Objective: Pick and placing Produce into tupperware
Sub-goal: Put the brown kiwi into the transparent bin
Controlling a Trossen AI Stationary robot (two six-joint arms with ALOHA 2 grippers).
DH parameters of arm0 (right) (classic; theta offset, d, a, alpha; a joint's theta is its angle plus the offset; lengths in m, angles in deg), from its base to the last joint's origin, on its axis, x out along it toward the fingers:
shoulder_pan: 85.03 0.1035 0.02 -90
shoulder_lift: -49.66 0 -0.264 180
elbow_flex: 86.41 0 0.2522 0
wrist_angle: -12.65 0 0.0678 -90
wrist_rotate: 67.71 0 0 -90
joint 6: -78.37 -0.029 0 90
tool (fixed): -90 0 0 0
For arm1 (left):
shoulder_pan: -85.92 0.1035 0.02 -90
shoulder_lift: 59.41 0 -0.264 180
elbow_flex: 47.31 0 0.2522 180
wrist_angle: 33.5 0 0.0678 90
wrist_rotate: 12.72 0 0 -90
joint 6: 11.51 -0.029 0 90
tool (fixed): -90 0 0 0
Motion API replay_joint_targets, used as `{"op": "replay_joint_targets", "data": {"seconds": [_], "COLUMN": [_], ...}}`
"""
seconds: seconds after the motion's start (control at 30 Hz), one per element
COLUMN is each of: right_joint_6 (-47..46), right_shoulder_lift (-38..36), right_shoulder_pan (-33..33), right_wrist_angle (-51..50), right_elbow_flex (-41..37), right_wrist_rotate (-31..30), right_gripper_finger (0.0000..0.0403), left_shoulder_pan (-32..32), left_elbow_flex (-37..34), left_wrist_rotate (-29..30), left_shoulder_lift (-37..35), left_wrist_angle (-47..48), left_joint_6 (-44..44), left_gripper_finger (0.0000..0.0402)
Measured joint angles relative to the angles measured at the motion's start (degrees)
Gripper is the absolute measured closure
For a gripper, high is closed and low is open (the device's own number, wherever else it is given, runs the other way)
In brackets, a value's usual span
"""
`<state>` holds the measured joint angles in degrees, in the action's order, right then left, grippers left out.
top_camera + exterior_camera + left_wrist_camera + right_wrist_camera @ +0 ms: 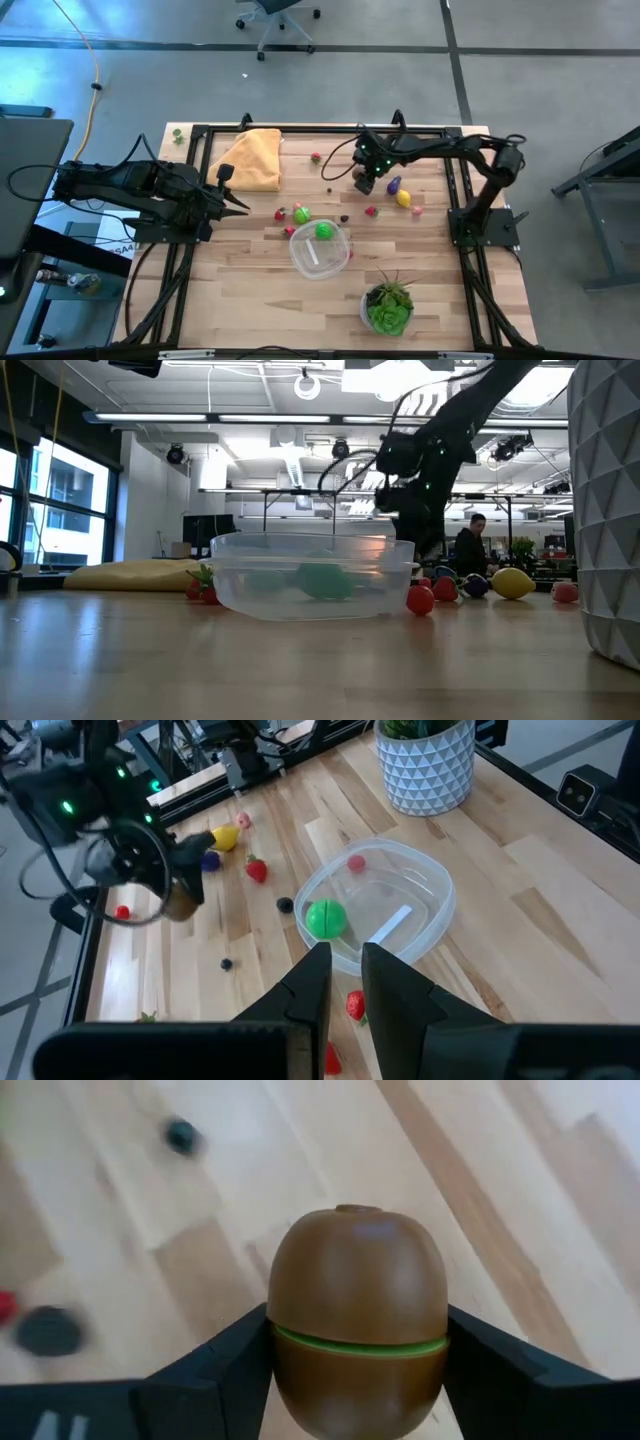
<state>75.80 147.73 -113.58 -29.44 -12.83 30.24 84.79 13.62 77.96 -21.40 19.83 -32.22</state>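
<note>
Brown kiwi [357,1320] (green seam), clear tupperware [320,252], green ball [323,231], yellow lemon [403,198], orange cloth [250,159]

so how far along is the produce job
Early. Done: a green ball sits in the tupperware. In hand: the right gripper has its jaws on a brown kiwi. Left: lemon, purple piece and several red pieces lie on the table.
</note>
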Motion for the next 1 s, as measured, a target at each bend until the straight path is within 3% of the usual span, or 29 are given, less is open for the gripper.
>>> {"op": "replay_joint_targets", "data": {"seconds": [0.37, 0.57, 0.77, 1.0], "right_joint_6": [0.38, 1.85, 2.83, 3.03], "right_shoulder_lift": [-20.48, -28.41, -27.94, -18.72], "right_shoulder_pan": [4.54, 11.63, 20.04, 27.14], "right_wrist_angle": [2.76, 6.22, 9.0, 8.93], "right_elbow_flex": [0.13, 0.17, 0.17, 3.55], "right_wrist_rotate": [5.75, 4.04, -1.36, -1.95], "right_gripper_finger": [0.0178, 0.0178, 0.0178, 0.0178], "left_shoulder_pan": [0.01, -0.01, -0.01, 0.0], "left_elbow_flex": [0.0, 0.0, 0.0, 0.0], "left_wrist_rotate": [-0.01, -0.01, -0.01, -0.01], "left_shoulder_lift": [0.01, 0.0, 0.0, -0.01], "left_wrist_angle": [0.0, 0.0, -0.01, 0.0], "left_joint_6": [-0.02, 0.0, -0.01, -0.02], "left_gripper_finger": [0.035, 0.035, 0.035, 0.035]}}
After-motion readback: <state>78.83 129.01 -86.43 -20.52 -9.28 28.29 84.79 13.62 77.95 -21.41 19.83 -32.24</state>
